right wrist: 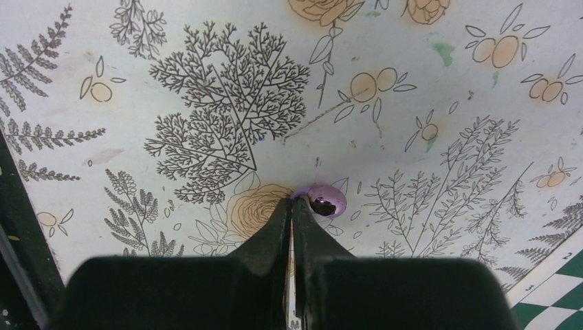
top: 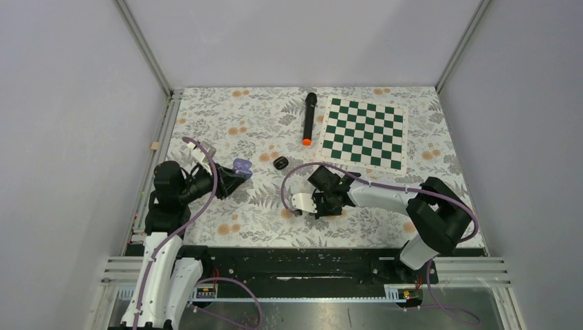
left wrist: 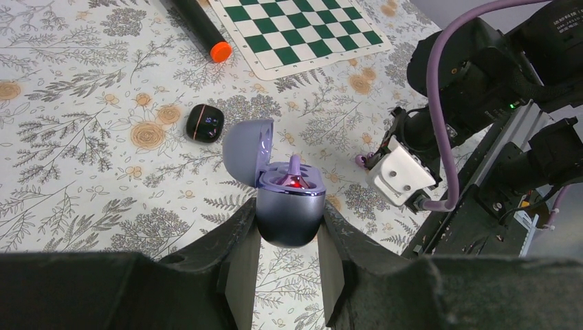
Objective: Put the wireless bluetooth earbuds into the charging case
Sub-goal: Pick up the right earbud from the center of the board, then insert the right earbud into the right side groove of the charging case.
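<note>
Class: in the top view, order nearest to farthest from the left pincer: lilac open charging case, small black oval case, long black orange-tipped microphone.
1. Lilac open charging case, in the left pincer.
2. Small black oval case, mid-table.
3. Long black orange-tipped microphone, far centre.

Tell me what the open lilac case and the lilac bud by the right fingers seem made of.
The charging case looks like hard plastic: smooth satin lilac shell, soft highlights, shinier band at the opening. The earbud is probably glossy plastic, near mirror-like; dark reflections show on it. Both look slippery.
</note>
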You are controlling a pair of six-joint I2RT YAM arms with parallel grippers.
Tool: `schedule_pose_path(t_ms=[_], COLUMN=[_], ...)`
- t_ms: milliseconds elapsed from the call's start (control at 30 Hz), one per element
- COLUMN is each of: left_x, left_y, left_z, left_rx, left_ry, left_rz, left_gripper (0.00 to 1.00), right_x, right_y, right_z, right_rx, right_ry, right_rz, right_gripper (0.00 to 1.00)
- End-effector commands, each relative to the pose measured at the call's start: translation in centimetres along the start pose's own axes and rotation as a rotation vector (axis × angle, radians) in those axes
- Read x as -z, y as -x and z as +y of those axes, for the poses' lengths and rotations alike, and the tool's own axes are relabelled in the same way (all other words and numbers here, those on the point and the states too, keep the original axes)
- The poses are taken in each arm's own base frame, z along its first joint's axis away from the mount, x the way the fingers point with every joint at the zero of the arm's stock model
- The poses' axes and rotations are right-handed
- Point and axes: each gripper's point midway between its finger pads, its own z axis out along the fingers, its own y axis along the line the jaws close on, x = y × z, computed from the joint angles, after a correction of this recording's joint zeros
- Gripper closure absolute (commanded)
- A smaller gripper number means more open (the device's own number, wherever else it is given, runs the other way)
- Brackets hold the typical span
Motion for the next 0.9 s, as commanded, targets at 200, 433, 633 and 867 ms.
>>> schedule_pose_path(t_ms=[200,433,633,867], left_x=[-0.2,0.1,0.5,1.7], left_y=[0.9,-0.5,0.0,0.2], left_z=[-3.4,-5.7,-6.9,-9.5], left_rx=[-0.206,-0.361,-0.337,-0.330], left_ry=[-0.281,-0.599,-0.733,-0.796], left_rz=[-0.060,-0.049,-0.044,-0.058], left_gripper=[1.00,1.00,1.00,1.00], right_x=[13.8,23.4,27.6,29.0], right_y=[10.7,18.2,22.6,27.0], right_z=[1.5,3.2,2.8,-0.2], right_rx=[-0.142,-0.155,-0.110,-0.130], right_ry=[0.225,0.511,0.692,0.651], right_rz=[-0.441,-0.761,-0.992,-1.203], right_gripper=[1.00,1.00,1.00,1.00])
